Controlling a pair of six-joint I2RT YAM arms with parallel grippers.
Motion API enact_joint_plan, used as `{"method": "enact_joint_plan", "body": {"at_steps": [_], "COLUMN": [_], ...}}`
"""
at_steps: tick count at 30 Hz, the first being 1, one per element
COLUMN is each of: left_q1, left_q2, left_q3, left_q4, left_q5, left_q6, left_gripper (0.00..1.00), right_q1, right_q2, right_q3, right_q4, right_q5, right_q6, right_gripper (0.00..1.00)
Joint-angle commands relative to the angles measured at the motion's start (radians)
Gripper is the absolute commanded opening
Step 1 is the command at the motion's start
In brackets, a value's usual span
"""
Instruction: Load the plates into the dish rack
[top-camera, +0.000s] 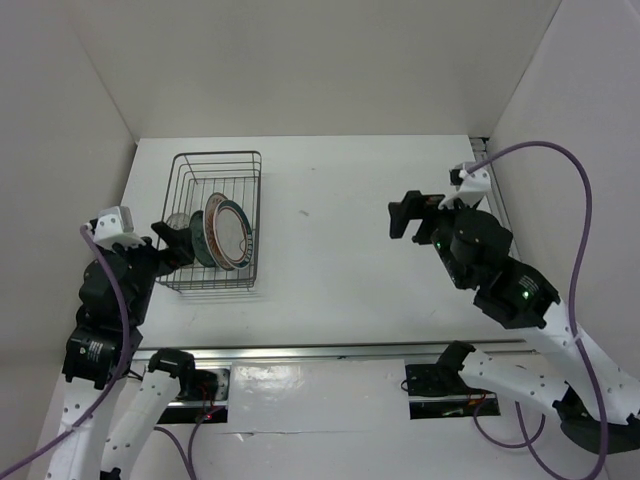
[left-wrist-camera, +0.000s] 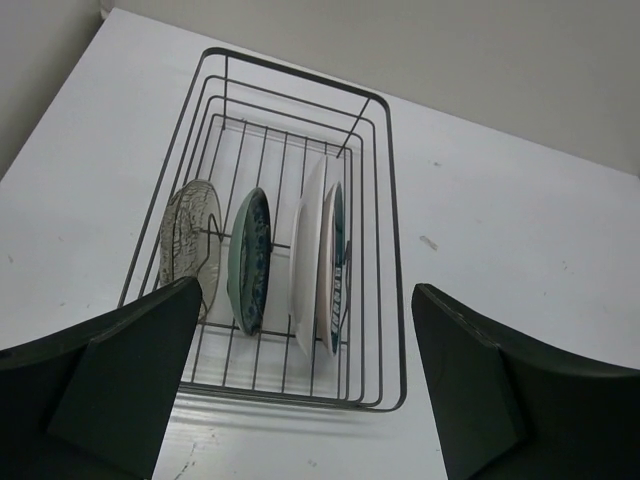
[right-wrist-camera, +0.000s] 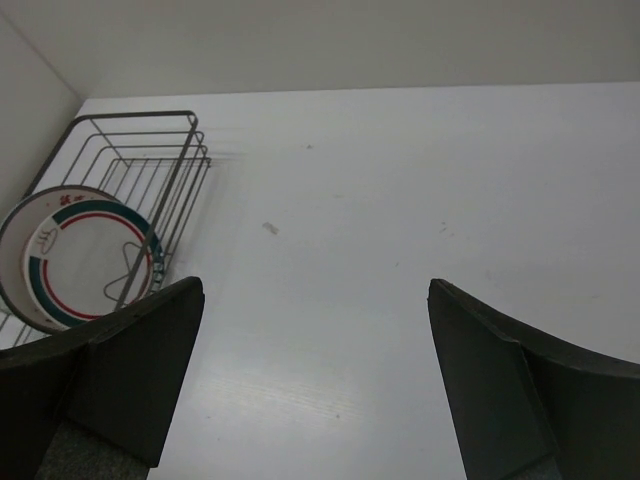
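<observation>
Four plates (left-wrist-camera: 250, 260) stand on edge among the tines of the dish rack (left-wrist-camera: 392, 250). Left gripper (left-wrist-camera: 305, 300) and right gripper (right-wrist-camera: 315, 290): jaws wide apart, empty.

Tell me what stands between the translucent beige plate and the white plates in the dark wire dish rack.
A teal-blue patterned round plate, standing on edge; the left wrist view shows it best.

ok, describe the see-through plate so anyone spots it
Find the wire dish rack on the left of the table; plates stand on edge inside. The see-through plate ends the row on the left. It alone is glassy; the teal plate beside it is opaque.
</observation>
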Motion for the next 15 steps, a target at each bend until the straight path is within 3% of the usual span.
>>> {"method": "enact_joint_plan", "body": {"at_steps": [1,6,15], "left_q1": [-0.001,-0.001,-0.001], "left_q2": [-0.026,-0.026,-0.046], "left_q3": [-0.02,-0.02,-0.02], "left_q4": [0.033,0.033,0.033], "left_q5": [0.051,0.042,0.005], "left_q6": [-0.025,-0.025,-0.025], "left_gripper": [1.0,1.0,1.0], "right_q1": [0.06,0.129,0.14], "right_q2": [-0.087,-0.074,-0.074], "right_q3": [-0.053,-0.053,-0.043], "right_q4": [-0.016,-0.045,-0.045], "right_q5": [0.165,0.297,0.325], "right_q6": [-0.047,-0.035,-0.035], "right_gripper": [1.0,1.0,1.0]}}
